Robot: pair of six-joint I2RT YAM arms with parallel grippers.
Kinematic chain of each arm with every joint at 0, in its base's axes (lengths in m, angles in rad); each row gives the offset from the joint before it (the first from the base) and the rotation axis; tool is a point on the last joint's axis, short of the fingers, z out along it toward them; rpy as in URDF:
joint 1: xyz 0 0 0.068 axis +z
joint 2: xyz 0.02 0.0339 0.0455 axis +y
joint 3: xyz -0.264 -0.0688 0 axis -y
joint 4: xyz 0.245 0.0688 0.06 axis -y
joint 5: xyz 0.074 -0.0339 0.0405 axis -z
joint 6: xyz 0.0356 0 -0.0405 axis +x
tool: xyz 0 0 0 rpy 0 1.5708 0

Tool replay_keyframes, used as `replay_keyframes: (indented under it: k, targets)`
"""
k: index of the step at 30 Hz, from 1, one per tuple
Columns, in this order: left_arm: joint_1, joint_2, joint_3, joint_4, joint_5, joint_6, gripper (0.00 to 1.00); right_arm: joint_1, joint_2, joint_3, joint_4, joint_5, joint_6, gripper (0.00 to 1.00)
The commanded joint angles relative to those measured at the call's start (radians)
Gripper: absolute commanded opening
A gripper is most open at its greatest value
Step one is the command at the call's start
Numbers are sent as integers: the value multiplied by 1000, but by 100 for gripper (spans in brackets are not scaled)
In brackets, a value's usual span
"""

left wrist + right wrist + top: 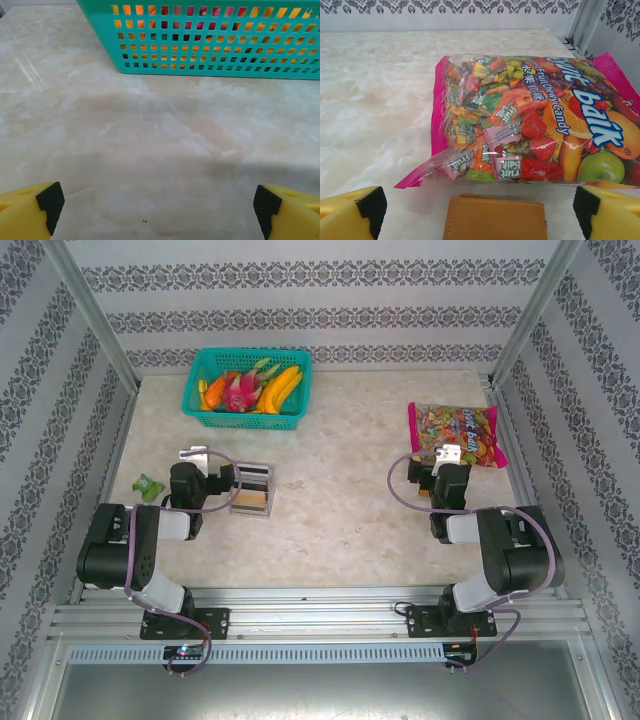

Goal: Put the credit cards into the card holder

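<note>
Candy bag (520,115) labelled "Fruit Chewy Candy" lies at the card holder's (495,220) far edge; right gripper (480,210) and left gripper (160,205) both spread wide.

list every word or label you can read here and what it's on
"balk", big blue letters, with "Fruit" above it: candy bag
"Fruit Chewy Candy": same bag
"水果软糖": same bag, just before that line
"Fruit balk": small wrappers inside the bag
In the top view the bag's print is too small to read.
No text seen on the wallet or the basket.
</note>
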Motion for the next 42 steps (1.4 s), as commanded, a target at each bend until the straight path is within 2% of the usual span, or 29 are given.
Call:
replay_keyframes:
  k: [1,24,29,32,34,37,42]
  targets:
    - [8,4,15,-2,29,18,100,-8,-12,19,7,-13,-3,98]
    - [8,5,15,-2,29,18,100,-8,-12,20,7,-13,-3,98]
    - [8,-17,7,0,-8,1,100,-12,-11,24,0,-41,-8,97]
    - [8,-114,22,-119,-56,-23,100,-14,-18,18,7,-50,-10,98]
    - [11,-190,29,-205,-51,-35,100,-12,-45,-2,31,-77,-22,98]
    - [17,-298,-21,-199,-54,-61,100,6,-133,30,-124,-62,-38,98]
    - [21,-531,5,-464,-22,-153,100,9,-392,143,-579,-5,79,98]
